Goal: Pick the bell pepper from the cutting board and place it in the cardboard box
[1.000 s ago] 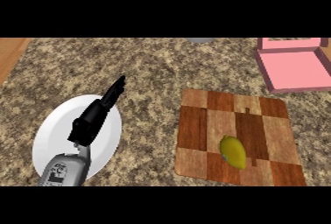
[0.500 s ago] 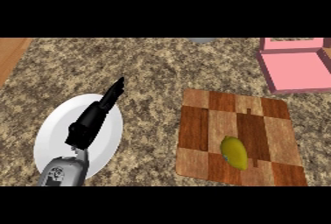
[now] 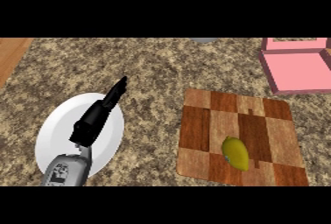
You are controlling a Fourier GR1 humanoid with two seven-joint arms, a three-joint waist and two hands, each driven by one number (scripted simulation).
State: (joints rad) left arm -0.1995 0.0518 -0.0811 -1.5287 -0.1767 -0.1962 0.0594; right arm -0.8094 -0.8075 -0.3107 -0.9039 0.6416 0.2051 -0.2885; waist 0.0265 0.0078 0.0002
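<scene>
We are holding our left hand (image 3: 97,118) over the white plate (image 3: 55,135) with fingers straight and empty, while the yellow pepper (image 3: 236,153), likely light, smooth and slippery, is lying on the cutting board (image 3: 213,127), best grasped around its middle.

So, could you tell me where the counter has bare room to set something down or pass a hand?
The widest bare stretch lies between the white plate and the cutting board, running up to the far edge. A narrower strip separates the board from the pink box. The left hand hovers over the plate, and the yellow bell pepper occupies the board's near part.
</scene>
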